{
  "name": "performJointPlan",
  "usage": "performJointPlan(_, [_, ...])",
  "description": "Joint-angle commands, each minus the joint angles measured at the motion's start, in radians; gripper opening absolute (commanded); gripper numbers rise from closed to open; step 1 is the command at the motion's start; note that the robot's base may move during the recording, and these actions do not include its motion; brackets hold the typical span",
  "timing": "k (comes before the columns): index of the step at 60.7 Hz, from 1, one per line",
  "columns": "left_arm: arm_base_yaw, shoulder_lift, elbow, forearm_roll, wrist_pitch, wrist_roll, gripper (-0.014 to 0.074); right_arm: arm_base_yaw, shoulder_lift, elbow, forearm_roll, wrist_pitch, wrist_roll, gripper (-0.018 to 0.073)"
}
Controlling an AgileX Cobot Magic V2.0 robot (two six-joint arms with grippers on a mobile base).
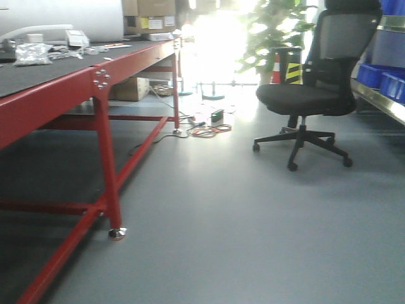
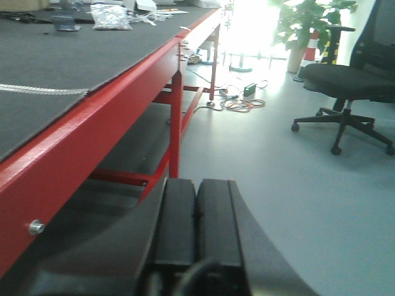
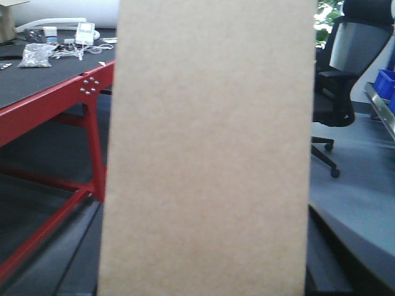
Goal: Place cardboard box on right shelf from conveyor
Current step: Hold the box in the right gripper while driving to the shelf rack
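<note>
The tan cardboard box [image 3: 210, 148] fills the middle of the right wrist view, upright and close to the camera. My right gripper [image 3: 203, 277] is shut on it; dark fingers [image 3: 68, 259] show on either side, their tips hidden behind the box. In the left wrist view, my left gripper [image 2: 196, 203] is shut and holds nothing, low beside the red frame. The conveyor [image 1: 44, 76], a dark belt with a red edge, runs along the left. The steel right shelf [image 1: 380, 101] shows at the far right edge. Neither gripper appears in the exterior view.
A black office chair [image 1: 316, 88] stands on the grey floor between conveyor and shelf. Blue bins [image 1: 380, 76] sit on the shelf. Cables [image 1: 205, 130] lie on the floor near a plant [image 1: 272, 31]. Bags and small devices [image 1: 38, 50] lie on the belt's far end.
</note>
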Motion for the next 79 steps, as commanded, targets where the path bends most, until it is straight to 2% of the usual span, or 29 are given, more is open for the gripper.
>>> performJointPlan(1, [0.002,-0.013,0.008,-0.006,-0.085,0.000,-0.0116,0.000,0.018,-0.027,-0.006,-0.105,-0.010,0.0217])
performJointPlan(79, [0.002,-0.015,0.008,-0.006,-0.085,0.000,-0.0116,0.000,0.016,-0.027,-0.006,-0.105,-0.010,0.0217])
